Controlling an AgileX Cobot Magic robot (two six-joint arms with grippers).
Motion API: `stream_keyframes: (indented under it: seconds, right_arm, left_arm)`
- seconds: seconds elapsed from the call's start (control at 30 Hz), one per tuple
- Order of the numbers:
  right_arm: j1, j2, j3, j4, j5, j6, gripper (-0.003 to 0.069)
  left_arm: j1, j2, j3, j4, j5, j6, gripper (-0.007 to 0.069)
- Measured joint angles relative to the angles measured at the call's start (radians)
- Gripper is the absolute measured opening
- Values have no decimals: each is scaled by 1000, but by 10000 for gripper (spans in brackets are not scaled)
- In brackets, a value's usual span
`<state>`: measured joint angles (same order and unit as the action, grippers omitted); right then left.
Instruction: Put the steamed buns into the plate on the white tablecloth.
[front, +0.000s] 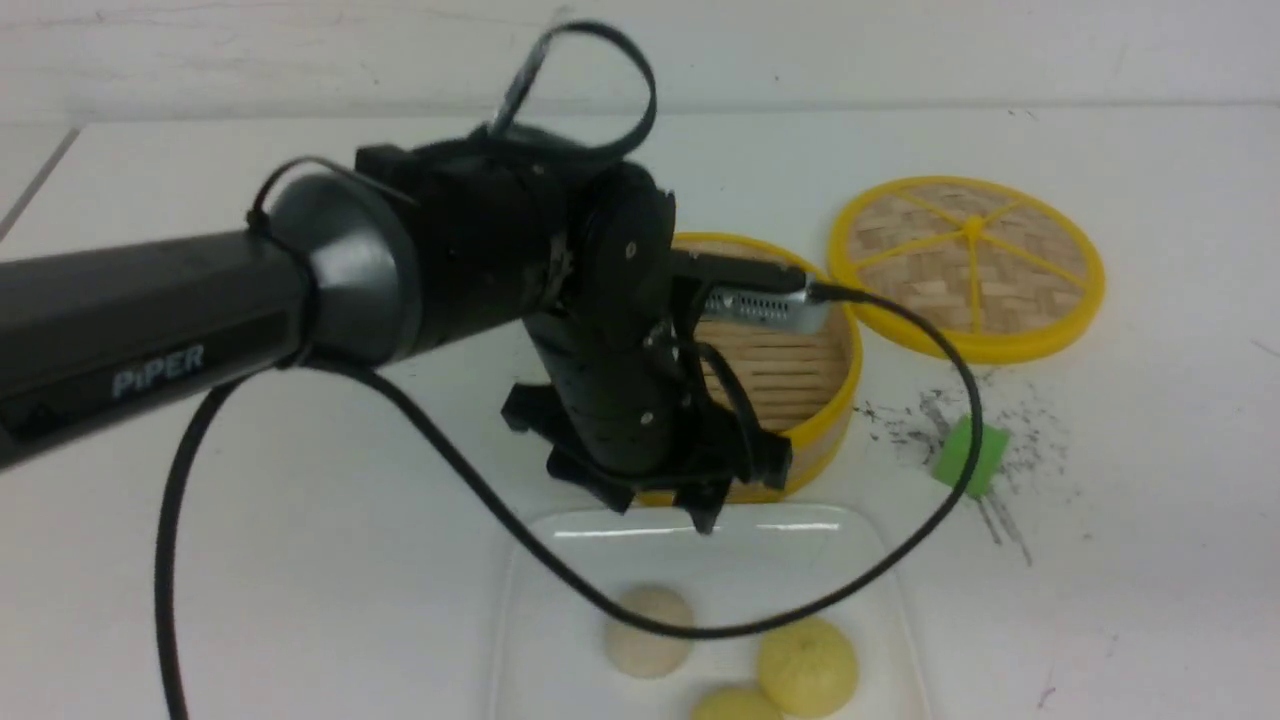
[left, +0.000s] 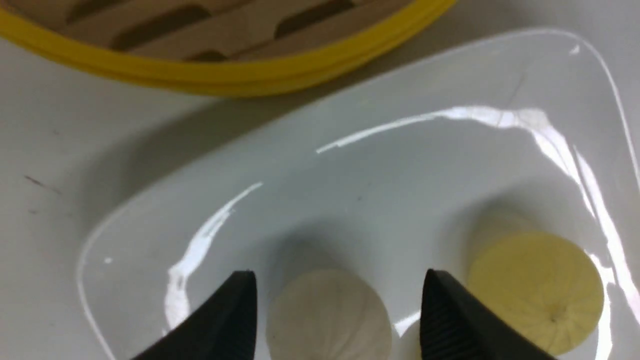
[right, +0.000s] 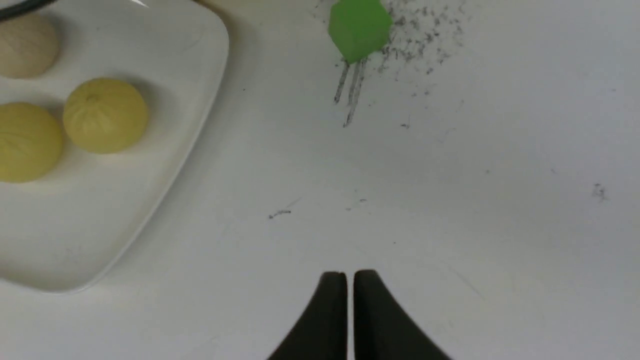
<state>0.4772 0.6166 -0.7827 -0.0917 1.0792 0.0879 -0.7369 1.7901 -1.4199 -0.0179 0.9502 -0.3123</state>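
Finding: all three steamed buns lie in the plate (front: 780, 560) on the white tablecloth (front: 300, 560). The off-white bun (front: 649, 630) sits near the plate's middle. The two yellow buns (front: 808, 665) sit close together toward its near right corner. What shows of the bamboo steamer (front: 800, 370) is bare, so I judge the loading done.

Left pincer (left: 337, 285): jaws wide, holding nothing, raised above the off-white bun.

Right pincer (right: 350, 280): fingers all but together, holding nothing, over bare surface to the right of the plate.

Hazards:
- If you lower the left pincer, a finger may catch the off-white bun and roll it toward the rim.
- The black cable (front: 470, 480) loops across the plate in the front view. I cannot tell its height above the buns. If it hangs low, it may drag a bun as the arm moves.
- The steamer stands just beyond the plate's far edge, directly behind the left pincer, so a forward move risks striking its yellow rim.
- The yellow buns lie close to the rim, so a nudge could tip one out.

Room: there is open surface left of the plate. To the right it is open as far as the green cube (front: 968, 455). The steamer lid (front: 965, 265) lies well beyond.
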Motion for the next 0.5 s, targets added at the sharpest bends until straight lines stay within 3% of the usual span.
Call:
stream_keyframes:
  seconds: [0.3, 0.5]
  right_arm:
    - [0, -357, -24, -79, 126, 132, 52]
    - [0, -574, 113, -101, -124, 282, 56]
  left_arm:
    - [0, -1, -144, 77, 133, -2, 387]
    - [0, -1, -150, 79, 143, -2, 218]
